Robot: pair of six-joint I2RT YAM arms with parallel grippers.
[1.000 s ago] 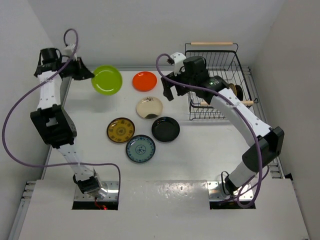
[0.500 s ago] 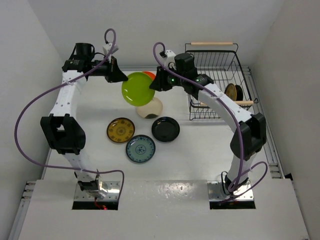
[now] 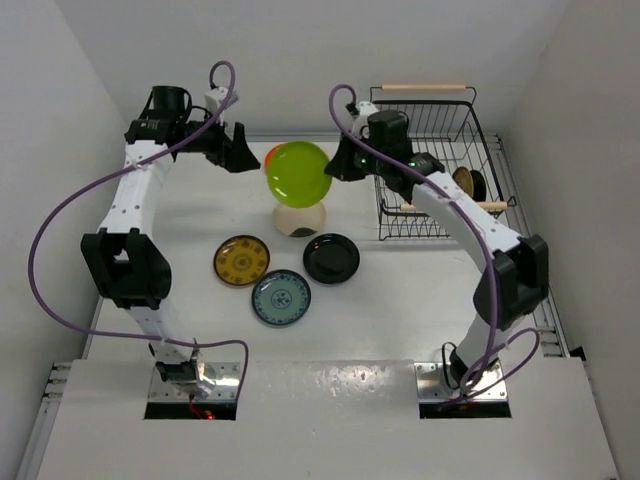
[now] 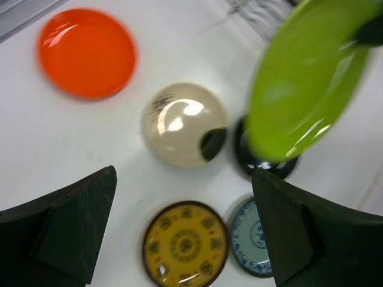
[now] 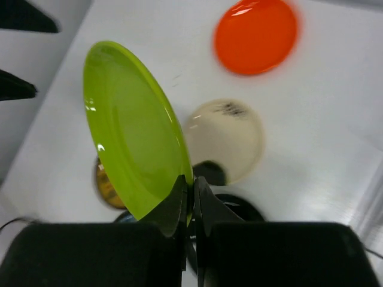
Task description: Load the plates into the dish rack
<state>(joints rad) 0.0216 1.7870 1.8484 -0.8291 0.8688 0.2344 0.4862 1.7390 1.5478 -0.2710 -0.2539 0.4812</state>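
Right gripper (image 5: 191, 194) clenched on lime green plate (image 5: 128, 131) rim, plate tilted on edge above bench's far edge.
Left gripper (image 3: 242, 155) fingers spread wide, holding nothing, plate just beyond them.

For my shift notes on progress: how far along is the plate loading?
Done: at least one plate stands in the dish rack. In hand: right pincer grips the lime green plate by its rim; left pincer open. Left: orange-red, cream, yellow, blue-grey and black plates lie on the table.

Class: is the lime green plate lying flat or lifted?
Lifted and tilted: the right pincer clamps the lime green plate by its rim, off the table.
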